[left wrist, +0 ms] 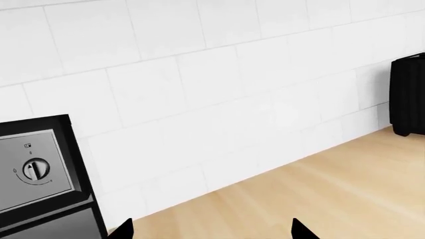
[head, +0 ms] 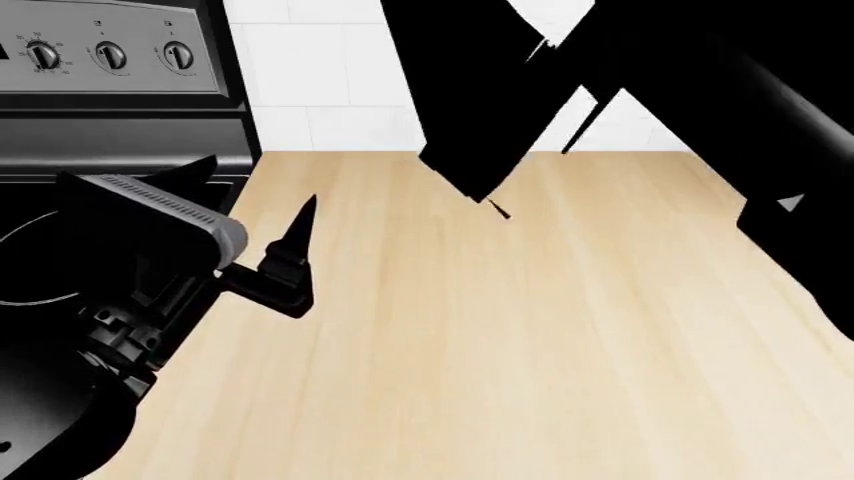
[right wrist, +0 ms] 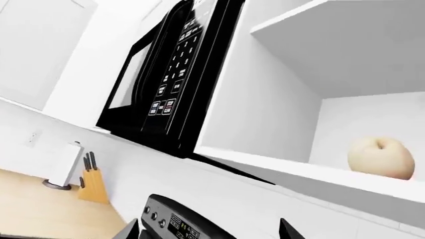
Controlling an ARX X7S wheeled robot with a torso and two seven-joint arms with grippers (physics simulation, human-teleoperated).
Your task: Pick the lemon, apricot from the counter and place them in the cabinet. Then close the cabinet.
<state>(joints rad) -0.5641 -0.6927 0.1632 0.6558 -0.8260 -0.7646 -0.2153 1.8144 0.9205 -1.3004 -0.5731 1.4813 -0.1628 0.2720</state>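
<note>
Head view, left to right: the left gripper (head: 287,255) hovers over the bare tabletop (head: 534,330) beside the stove (head: 80,150), fingers spread and empty. The raised right gripper (right wrist: 209,230) faces the open cabinet (right wrist: 279,99), fingers apart, holding nothing. The apricot (right wrist: 381,157) sits on the shelf; the lemon is out of view. Locate the lemon before reaching, I'd judge.

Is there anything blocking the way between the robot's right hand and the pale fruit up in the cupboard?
Nothing visible does. In the right wrist view the apricot sits on the open cabinet's shelf, with no door or object in front of it. The microwave hangs beside the cabinet, not across its opening.
</note>
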